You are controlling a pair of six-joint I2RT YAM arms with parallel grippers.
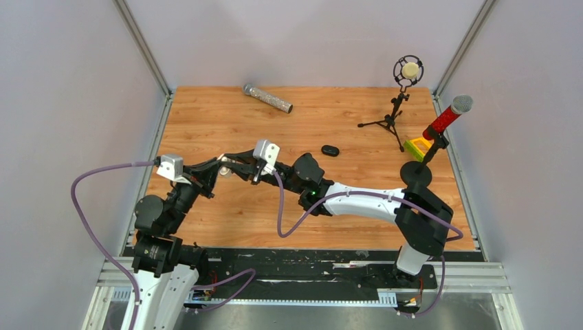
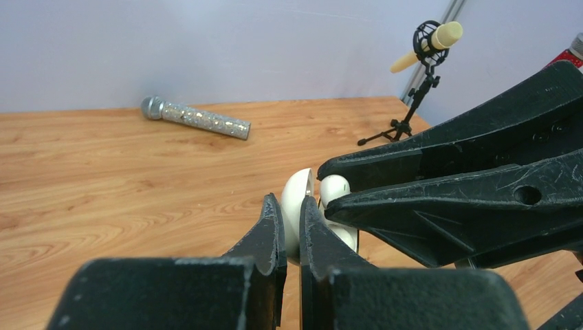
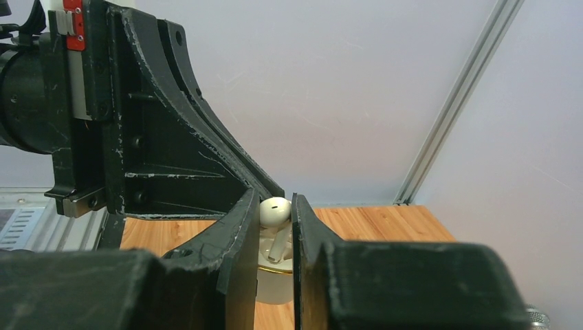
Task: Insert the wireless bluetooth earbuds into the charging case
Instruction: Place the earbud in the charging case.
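Observation:
In the left wrist view my left gripper [image 2: 290, 206] is shut on the thin open lid of the white charging case [image 2: 295, 199]. The case is held above the wooden table. My right gripper [image 3: 275, 206] is shut on the whitish earbud [image 3: 276, 212]. The earbud's stem points down into the case body [image 3: 273, 285], which has a gold rim. The same earbud [image 2: 335, 189] shows beside the lid, between the right gripper's fingers [image 2: 447, 199]. From above, the two grippers [image 1: 230, 167] meet at the table's middle left. The black roundish case [image 1: 330, 150] lies alone on the table to their right.
A silver glitter microphone [image 1: 268, 98] lies at the back of the table. A small tripod stand with a cream microphone [image 1: 405, 72] stands at the back right. Beside it are a red microphone [image 1: 447, 117] on a round base and a yellow-green block [image 1: 417, 146].

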